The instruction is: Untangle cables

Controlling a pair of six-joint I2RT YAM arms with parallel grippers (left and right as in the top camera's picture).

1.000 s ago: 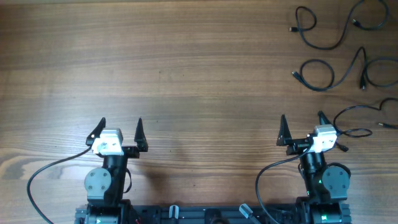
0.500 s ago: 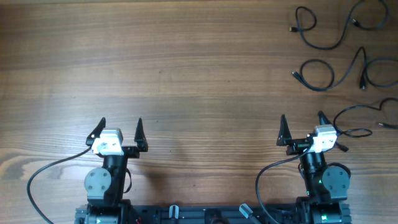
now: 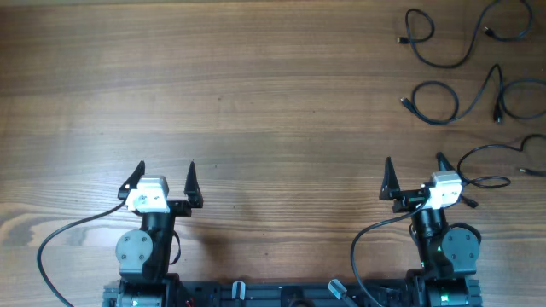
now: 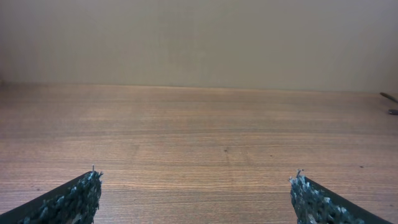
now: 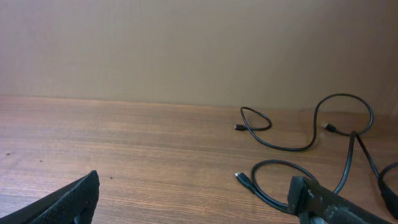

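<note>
nothing moved: left gripper (image 3: 165, 166) and right gripper (image 3: 414, 159) stand wide, empty; cables (image 3: 458, 102) lie far right

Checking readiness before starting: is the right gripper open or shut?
Open: on the right gripper, the jaws stand wide apart with nothing between them.

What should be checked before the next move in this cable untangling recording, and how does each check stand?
1. Left hand open and empty: ok.
2. Right hand open and empty: ok.
3. Cables all lying on the table, none held: ok.
4. Cables fully in the overhead view: not ok, they run off the right edge.
5. Cables free of each other: cannot tell, crossings may lie beyond that edge.
</note>
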